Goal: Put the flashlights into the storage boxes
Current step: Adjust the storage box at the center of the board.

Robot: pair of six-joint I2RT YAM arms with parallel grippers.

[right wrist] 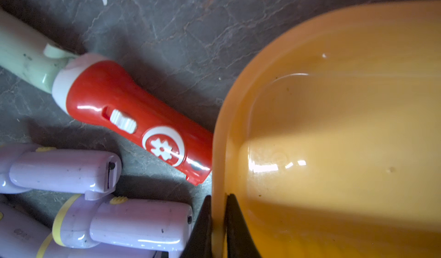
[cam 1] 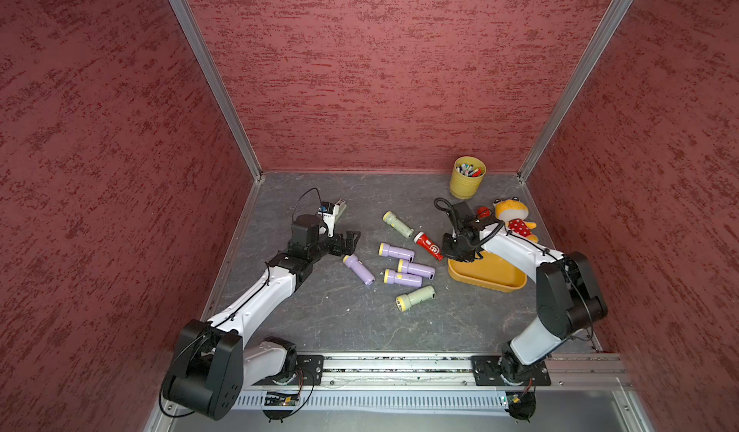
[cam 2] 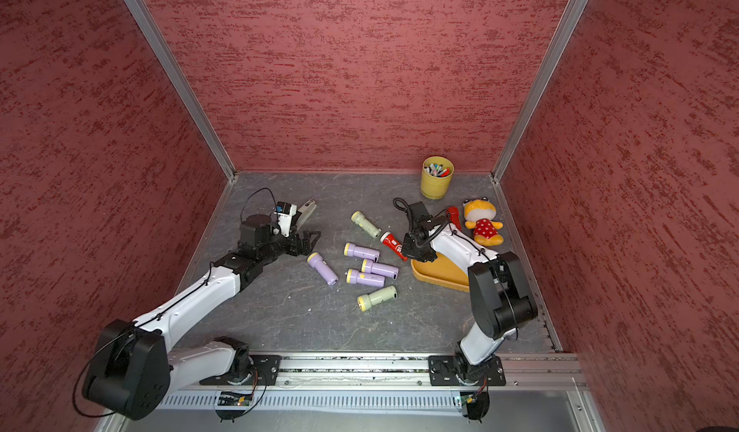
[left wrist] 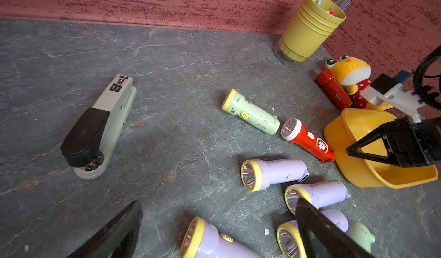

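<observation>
Nearest the base, a pale green flashlight (cam 1: 416,298) and three lilac flashlights (cam 1: 403,278) lie flat on the table (cam 1: 320,322); left claw (cam 1: 351,239) hangs apart, empty, just beside a fourth lilac flashlight (cam 1: 358,269); tray (cam 1: 492,280) empty, with the right claw (right wrist: 218,198) pinched on its rim; red flashlight (right wrist: 133,123) lies just left of that claw, tail against the rim, long axis slanting away far-left, so the right arm is nearer and this is likely the first pick; second red flashlight (cam 1: 483,211) farthest back.
</observation>
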